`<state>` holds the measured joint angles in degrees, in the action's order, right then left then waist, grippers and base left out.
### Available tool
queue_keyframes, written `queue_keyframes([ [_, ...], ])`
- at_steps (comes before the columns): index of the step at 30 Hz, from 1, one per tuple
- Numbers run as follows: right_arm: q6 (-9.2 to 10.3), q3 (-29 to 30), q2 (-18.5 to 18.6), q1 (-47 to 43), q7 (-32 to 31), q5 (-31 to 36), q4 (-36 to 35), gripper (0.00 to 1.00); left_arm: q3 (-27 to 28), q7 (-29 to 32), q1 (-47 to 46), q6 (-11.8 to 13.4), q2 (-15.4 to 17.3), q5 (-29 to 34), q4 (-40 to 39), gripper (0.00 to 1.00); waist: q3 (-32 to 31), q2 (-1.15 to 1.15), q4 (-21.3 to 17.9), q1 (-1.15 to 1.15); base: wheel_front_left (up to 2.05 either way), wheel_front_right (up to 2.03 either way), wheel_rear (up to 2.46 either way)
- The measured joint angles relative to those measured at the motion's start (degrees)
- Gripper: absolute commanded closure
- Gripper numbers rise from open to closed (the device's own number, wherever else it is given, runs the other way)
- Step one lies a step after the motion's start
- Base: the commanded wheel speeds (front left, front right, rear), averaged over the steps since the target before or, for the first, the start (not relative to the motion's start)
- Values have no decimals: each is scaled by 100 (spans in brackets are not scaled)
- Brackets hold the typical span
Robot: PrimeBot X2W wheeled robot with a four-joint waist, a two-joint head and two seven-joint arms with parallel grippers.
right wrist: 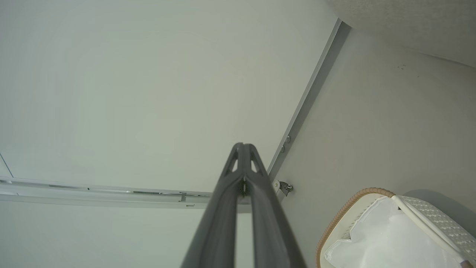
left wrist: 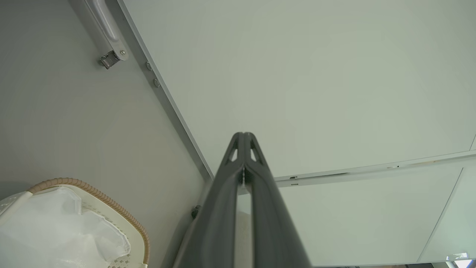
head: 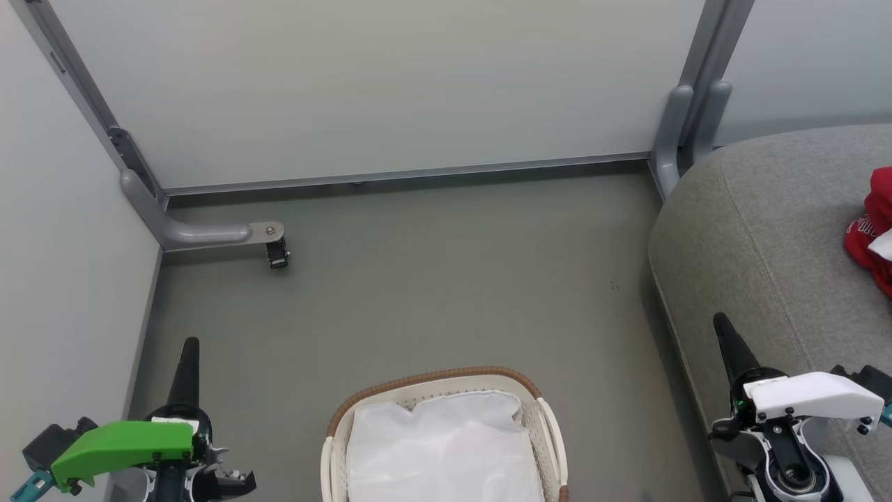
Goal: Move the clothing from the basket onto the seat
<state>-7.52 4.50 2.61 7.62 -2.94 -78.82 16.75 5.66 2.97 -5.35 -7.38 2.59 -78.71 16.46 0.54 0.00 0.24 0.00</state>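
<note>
Clothing (head: 874, 230), red with white lettering, lies on the grey seat (head: 752, 230) at three o'clock, at the view's edge. At six o'clock the basket (head: 432, 378) holds its white liner (head: 446, 446), grey floor (head: 432, 279) between it and the seat. Left gripper (head: 189, 348) at eight and right gripper (head: 721, 324) at four point toward twelve, fingers pressed together, holding nothing.

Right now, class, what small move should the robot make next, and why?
Probably none beyond holding both arms at rest: the basket holds its white liner, no visible garments; the red clothing lies on the seat; the left gripper and right gripper are shut and empty.
</note>
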Motion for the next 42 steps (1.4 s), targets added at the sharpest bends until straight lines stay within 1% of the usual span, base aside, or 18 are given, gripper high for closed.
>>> queue_keyframes([
  [33, 1, 200, 8, -111, -360, -1318, -263, 100, 80, 353, -35, -1, 9, -1335, -233, 100, -36, 0, -24, 0, 0, 0, 0],
  [42, 1, 205, 9, -113, -363, -1346, -271, 100, 82, 357, -52, -1, 9, -1360, -243, 100, -36, 0, -25, 0, 0, 0, 0],
])
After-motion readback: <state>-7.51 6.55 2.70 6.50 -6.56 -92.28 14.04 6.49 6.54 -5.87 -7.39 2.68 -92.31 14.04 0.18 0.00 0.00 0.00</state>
